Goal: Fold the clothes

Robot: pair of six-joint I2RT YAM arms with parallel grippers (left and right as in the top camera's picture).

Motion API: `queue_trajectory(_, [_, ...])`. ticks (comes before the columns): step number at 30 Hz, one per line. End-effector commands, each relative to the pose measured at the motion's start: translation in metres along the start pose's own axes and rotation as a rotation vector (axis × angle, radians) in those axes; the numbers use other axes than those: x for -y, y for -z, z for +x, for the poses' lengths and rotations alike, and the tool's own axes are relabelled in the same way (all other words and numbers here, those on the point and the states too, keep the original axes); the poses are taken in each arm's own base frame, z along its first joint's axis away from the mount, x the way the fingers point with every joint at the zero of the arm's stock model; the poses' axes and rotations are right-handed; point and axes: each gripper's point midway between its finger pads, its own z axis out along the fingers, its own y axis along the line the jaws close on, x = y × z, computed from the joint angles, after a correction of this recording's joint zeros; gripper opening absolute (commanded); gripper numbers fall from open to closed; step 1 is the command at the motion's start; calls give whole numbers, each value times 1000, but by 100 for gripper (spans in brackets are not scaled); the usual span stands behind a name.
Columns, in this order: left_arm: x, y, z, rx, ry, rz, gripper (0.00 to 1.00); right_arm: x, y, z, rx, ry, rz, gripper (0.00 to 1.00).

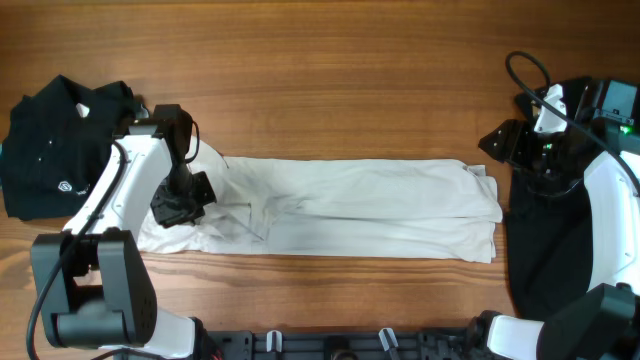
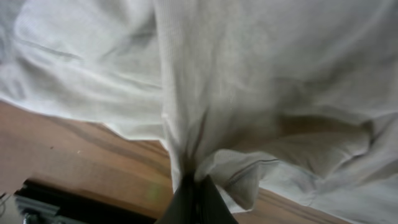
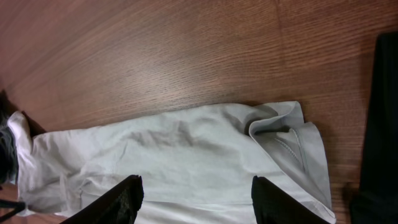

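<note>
The cream T-shirt point(image 1: 350, 205) lies folded into a long band across the middle of the table. My left gripper point(image 1: 182, 207) is down on its left end and is shut on a pinch of the cream fabric point(image 2: 193, 168). My right gripper point(image 1: 512, 140) is open and empty, held above the table off the shirt's right end; its fingers point(image 3: 194, 193) frame the cream shirt point(image 3: 186, 149) from above. A black garment with a small white logo point(image 1: 60, 140) lies at the far left. Another black garment point(image 1: 545, 240) lies at the right edge.
The wooden table point(image 1: 320, 80) stretches bare behind the shirt. The arm bases and a dark rail run along the front edge point(image 1: 330, 345). A black cable point(image 1: 525, 75) loops above my right arm.
</note>
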Motion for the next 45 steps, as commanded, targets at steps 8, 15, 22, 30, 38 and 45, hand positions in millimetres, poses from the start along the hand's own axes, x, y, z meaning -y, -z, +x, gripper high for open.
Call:
queue_trajectory(8, [-30,10,-3,52,74,-166,29,-3,3,-3,17,-3,-16,61])
queue_trajectory(15, [-3,10,-34,167,75,-29,4,3,3,-5,25,-23,16,62])
queue_trajectory(22, [5,1,-77,327,41,24,46,7,3,-9,40,-43,38,63])
queue_trajectory(30, [-10,-1,-100,341,96,165,36,7,3,-9,39,-43,38,64])
queue_trajectory(38, [1,-5,-95,311,7,212,30,7,3,-9,39,-44,38,64])
queue_trajectory(45, [-1,-29,-85,240,-4,192,21,7,3,-9,39,-44,38,64])
